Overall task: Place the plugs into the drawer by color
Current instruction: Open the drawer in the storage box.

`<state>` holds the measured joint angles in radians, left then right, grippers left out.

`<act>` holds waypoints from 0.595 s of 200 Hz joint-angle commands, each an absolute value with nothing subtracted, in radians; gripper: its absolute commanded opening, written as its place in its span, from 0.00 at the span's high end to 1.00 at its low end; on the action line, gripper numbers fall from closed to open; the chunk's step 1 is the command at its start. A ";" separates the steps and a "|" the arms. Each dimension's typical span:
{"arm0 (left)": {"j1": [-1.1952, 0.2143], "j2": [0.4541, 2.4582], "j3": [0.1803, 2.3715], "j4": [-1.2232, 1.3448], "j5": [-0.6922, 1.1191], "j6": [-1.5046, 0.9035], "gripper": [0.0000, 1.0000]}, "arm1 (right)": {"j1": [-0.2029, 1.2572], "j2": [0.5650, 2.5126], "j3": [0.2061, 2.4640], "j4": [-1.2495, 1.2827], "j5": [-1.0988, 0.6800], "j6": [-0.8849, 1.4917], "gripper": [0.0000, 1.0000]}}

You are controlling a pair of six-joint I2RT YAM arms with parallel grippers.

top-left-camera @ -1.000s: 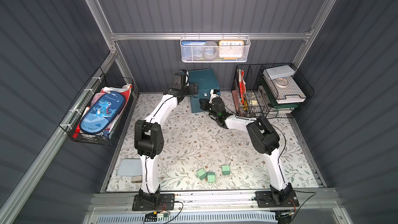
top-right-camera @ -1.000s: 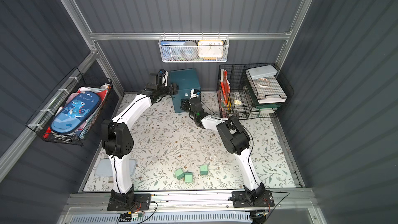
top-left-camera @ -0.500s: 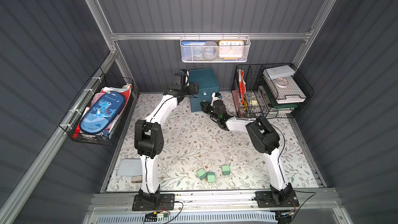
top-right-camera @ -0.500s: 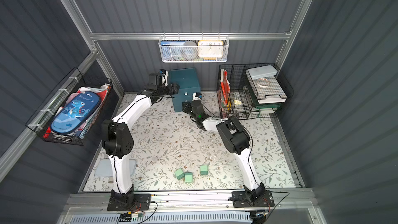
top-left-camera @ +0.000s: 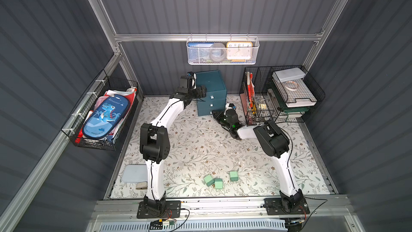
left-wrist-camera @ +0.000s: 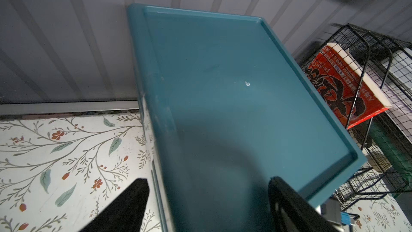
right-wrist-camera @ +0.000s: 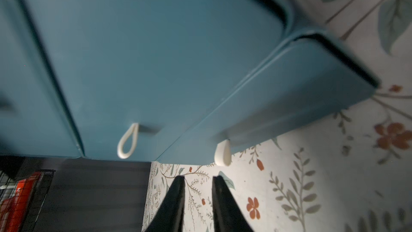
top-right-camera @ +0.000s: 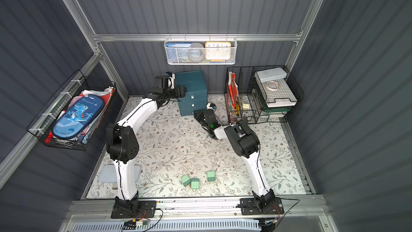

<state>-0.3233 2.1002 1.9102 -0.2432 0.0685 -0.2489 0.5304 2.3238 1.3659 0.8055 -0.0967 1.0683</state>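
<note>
— What's different from a second ago?

— My right gripper (right-wrist-camera: 198, 178) has come down to the bottom drawer (right-wrist-camera: 278, 90) of the cabinet (top-left-camera: 210, 83). Its jaws were almost together then. Now there is a narrow gap between them, and only the flowered mat (right-wrist-camera: 289, 197) shows through it. They hold nothing. The drawer's white pull tab (right-wrist-camera: 223, 155) sits just ahead of the fingertips, apart from them.

— And your other side?

— My left gripper (left-wrist-camera: 208, 180) has stayed put, spread wide and empty at the cabinet's top. One finger is above the lid, the other past its side edge over the mat. I can't tell whether either one touches the cabinet.

— Where are the plugs?

— Three mint-green plugs (top-left-camera: 218, 183) lie where they were, on the mat near its front edge, between my two bases and well apart from the cabinet. Two lie right against each other, and the third is near them on my right arm's side.

— How does the cabinet look?

— It is dark teal, with three stacked drawers, and stands at the back wall beside the black wire rack (top-left-camera: 256, 99). Its lid has a raised rim. The middle drawer (right-wrist-camera: 156, 52) has a white loop tab. I can't tell whether the bottom drawer is pushed fully home.
</note>
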 commanded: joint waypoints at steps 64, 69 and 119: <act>-0.322 2.166 1.893 -0.387 0.084 -0.230 0.11 | 0.523 2.411 1.482 0.781 -0.078 1.104 0.67; -0.322 2.166 1.894 -0.387 0.084 -0.231 0.11 | 0.523 2.414 1.486 0.782 -0.078 1.106 0.67; -0.322 2.166 1.893 -0.385 0.087 -0.231 0.11 | 0.523 2.440 1.481 0.781 -0.073 1.104 0.68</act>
